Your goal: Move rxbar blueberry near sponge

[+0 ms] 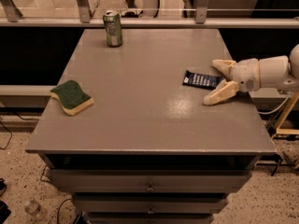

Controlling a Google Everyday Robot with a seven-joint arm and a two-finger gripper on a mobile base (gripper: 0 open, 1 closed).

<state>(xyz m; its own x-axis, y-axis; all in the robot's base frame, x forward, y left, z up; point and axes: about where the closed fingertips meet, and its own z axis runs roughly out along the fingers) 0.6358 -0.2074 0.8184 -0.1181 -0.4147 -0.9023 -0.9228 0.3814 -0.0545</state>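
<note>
The rxbar blueberry [201, 80] is a flat navy bar with white lettering, lying on the grey table [145, 97] at the right. My gripper [216, 80] reaches in from the right, low over the table, open, with one cream finger behind the bar's right end and the other in front of it. The fingers [218, 93] straddle that end without closing on it. The sponge [72, 96], dark green on top and pale yellow below, lies near the table's left edge, far from the bar.
A green soda can [112, 28] stands upright at the table's back left. A railing with posts runs behind the table. Drawers [149, 185] sit under the front edge. The floor to the left holds cables.
</note>
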